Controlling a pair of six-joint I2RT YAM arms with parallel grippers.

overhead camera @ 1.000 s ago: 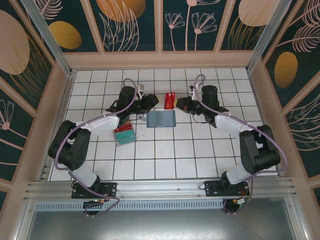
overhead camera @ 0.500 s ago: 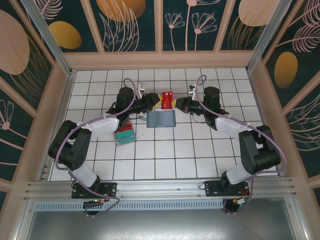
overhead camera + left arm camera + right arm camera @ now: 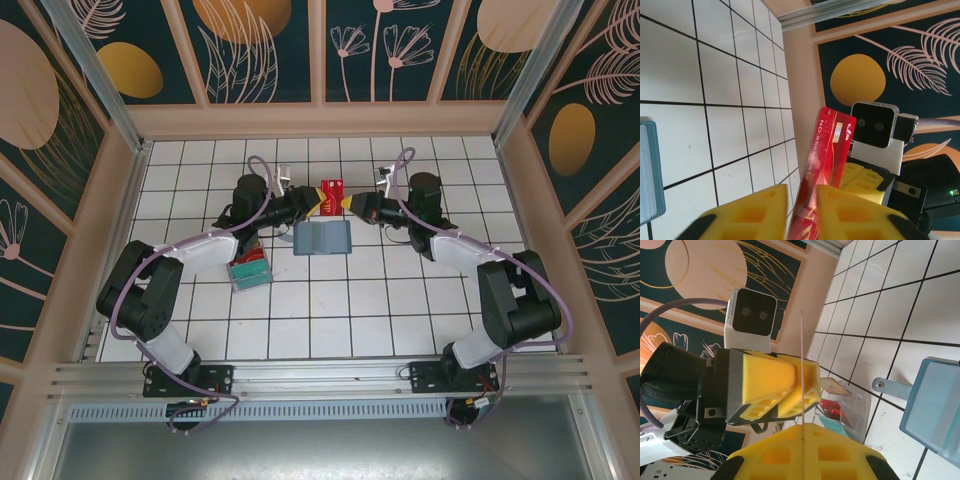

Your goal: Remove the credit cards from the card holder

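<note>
Smooth, shiny: thin red rectangular plastic card (image 3: 826, 150). Dull, soft, leather-like: flat teal card holder (image 3: 932, 410) (clear shiny window on it). Dull yellow, blocky, holes in them: left gripper (image 3: 801, 195) fingers (image 3: 752, 212), plastic or foam. Smooth, bit shiny: white tiled table (image 3: 330, 300).

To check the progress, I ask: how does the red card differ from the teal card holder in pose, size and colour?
The red card is held in the air between the left gripper and the right gripper; the card holder lies flat on the tiles. The card is smaller than the holder. The card is red, the holder teal. Both are flat rectangles.
</note>
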